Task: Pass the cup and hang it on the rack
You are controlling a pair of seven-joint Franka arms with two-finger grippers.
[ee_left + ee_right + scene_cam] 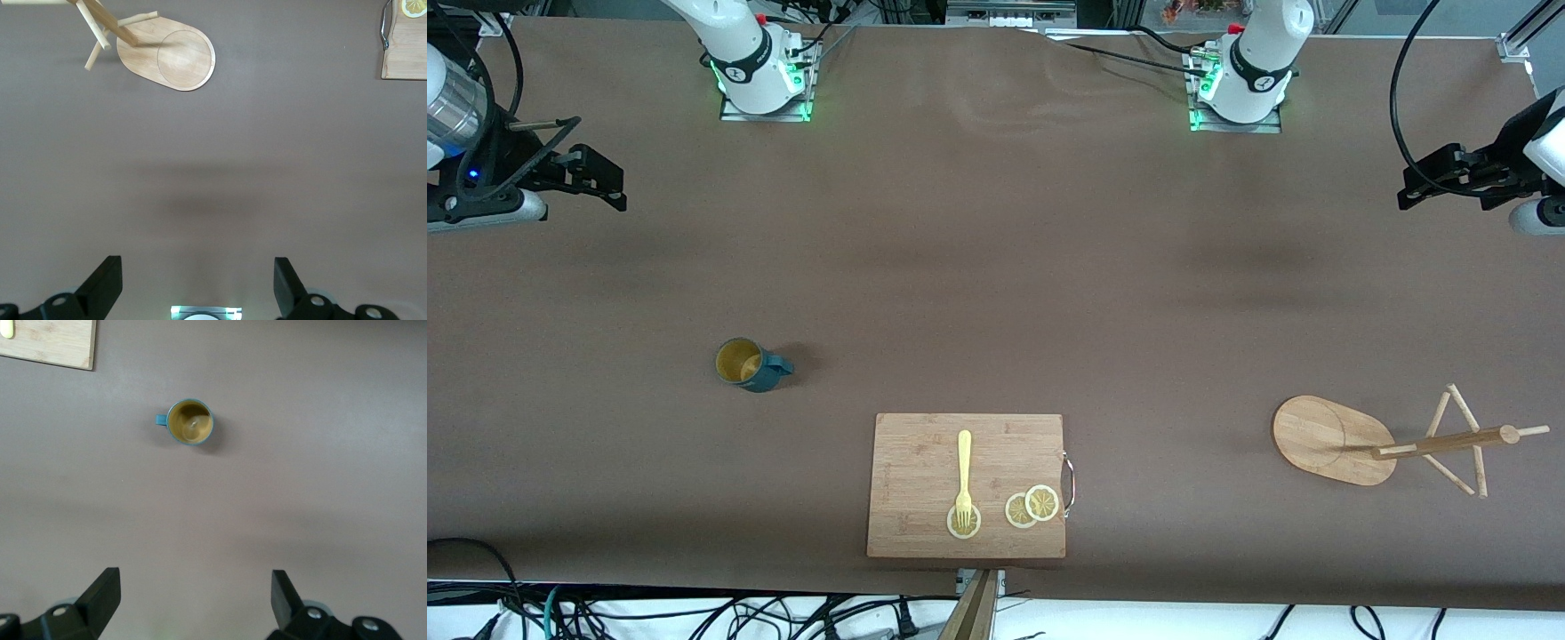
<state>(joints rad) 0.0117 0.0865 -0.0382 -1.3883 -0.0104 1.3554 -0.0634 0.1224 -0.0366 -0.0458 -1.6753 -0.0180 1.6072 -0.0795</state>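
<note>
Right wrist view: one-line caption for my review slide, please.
Open right gripper high over the table, the upright cup below it.

Counted on the table

One cup (749, 364), one rack (1378, 442), one cutting board (911, 484), one fork (964, 476), three lemon slices (1041, 502), two grippers.

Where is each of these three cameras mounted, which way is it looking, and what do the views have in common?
Front view: high across the table, facing both arm bases; shows the cup, cutting board, rack, the left gripper and right gripper waiting at the table's ends.
Left wrist view: on the left arm's wrist, looking down at the rack; its open fingers show.
Right wrist view: on the right arm's wrist, looking down at the cup; its open fingers show.
Shared: both wrist views catch a cutting board corner.
</note>
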